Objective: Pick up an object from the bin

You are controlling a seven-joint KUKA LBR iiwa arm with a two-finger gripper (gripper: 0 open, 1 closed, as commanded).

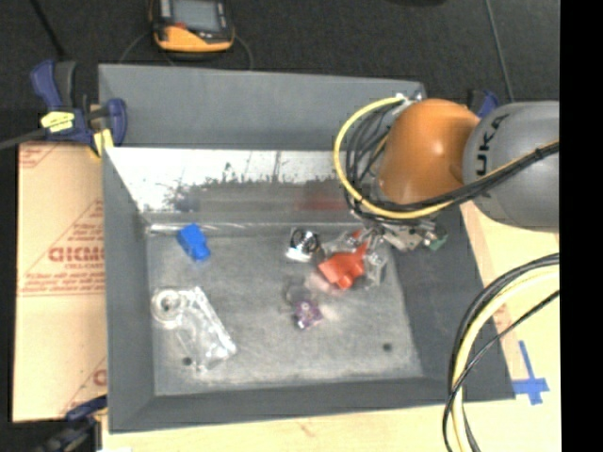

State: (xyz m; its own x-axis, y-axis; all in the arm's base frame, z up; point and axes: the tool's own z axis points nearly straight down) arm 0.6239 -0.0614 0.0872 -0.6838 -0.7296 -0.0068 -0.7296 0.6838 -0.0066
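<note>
In the bin [122, 281], a block [193, 243] lies left, a wrapper [193, 323] apparently before it, a cluster [337, 269] right.

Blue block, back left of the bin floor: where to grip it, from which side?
Across its narrow width, straight down from above: the blue block lies alone, flat, room either side; the bin's back wall close behind probably rules out slanting.
</note>
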